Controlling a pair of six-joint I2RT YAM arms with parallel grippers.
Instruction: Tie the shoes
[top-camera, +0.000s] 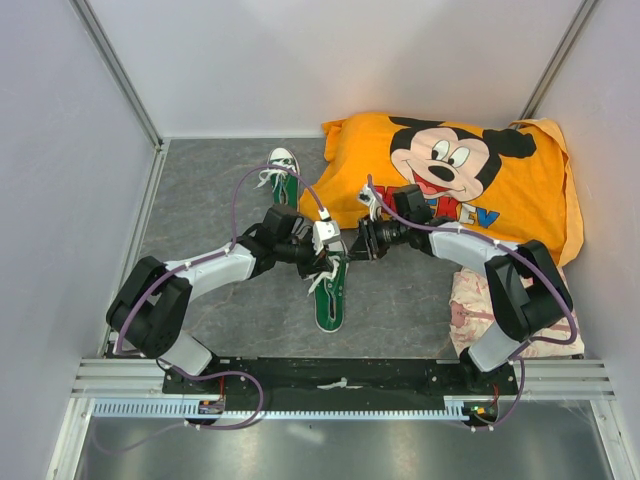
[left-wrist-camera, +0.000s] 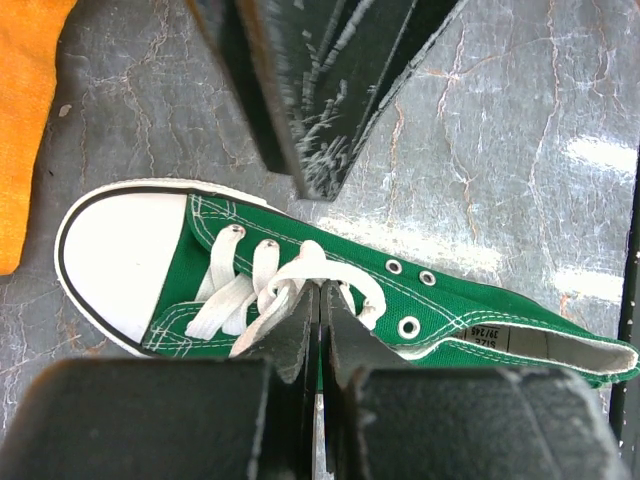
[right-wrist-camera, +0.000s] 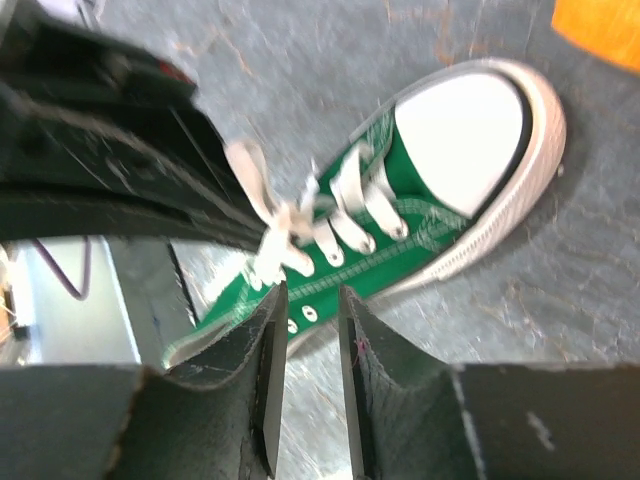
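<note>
Two green sneakers lie on the grey table (top-camera: 205, 205). The far sneaker (top-camera: 284, 177) sits close to the far edge, just beside the left end of the orange Mickey Mouse pillow (top-camera: 500, 205), which fills the far right corner. The near sneaker (top-camera: 330, 300) lies around the middle of the table, its heel toward the near edge. In the top view its laced front is covered by both arms, which meet above it. The left gripper (left-wrist-camera: 320, 305) has its fingers pressed together on a bunch of white lace (left-wrist-camera: 268, 290) over the tongue, beside the eyelets. The right gripper (right-wrist-camera: 308, 300) faces it from the pillow side. Its fingers stand a narrow gap apart, with nothing between them, above the shoe's side.
</note>
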